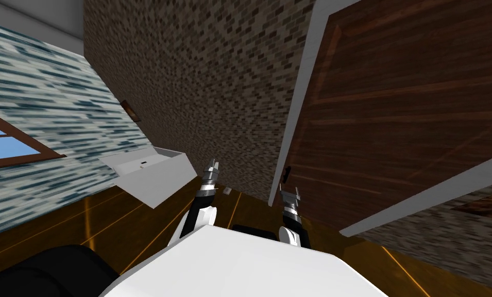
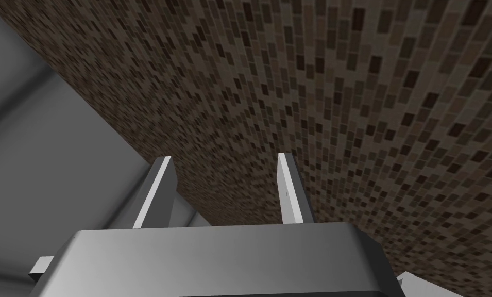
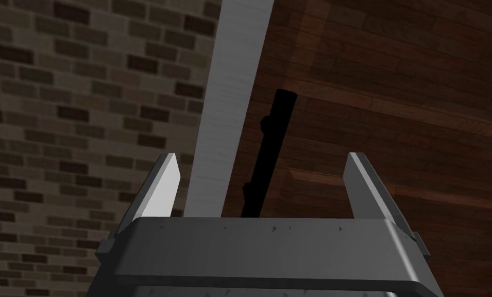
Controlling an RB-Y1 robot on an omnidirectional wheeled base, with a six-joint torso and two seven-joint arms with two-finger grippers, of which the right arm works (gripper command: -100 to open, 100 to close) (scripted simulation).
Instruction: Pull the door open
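Observation:
A dark brown wooden door (image 1: pixel 394 103) fills the right of the head view, set in a light grey frame (image 1: pixel 297 108). Its black bar handle (image 1: pixel 286 174) sits near the frame edge. My right gripper (image 1: pixel 290 194) hangs just below the handle, open. In the right wrist view the black handle (image 3: pixel 270 149) stands ahead, between the open fingers (image 3: pixel 162 185) and apart from them, with the door (image 3: pixel 394 103) behind it. My left gripper (image 1: pixel 212 168) is raised before the brick wall, and in the left wrist view its fingers (image 2: pixel 290 188) stand open on nothing.
A brown brick wall (image 1: pixel 208 77) runs left of the door frame. A white box-like cabinet (image 1: pixel 152 172) stands at the left by a blue-patterned wall with a window (image 1: pixel 7 144). The floor (image 1: pixel 111 221) is orange-brown wood. A small white outlet (image 1: pixel 227 191) sits low on the brick wall.

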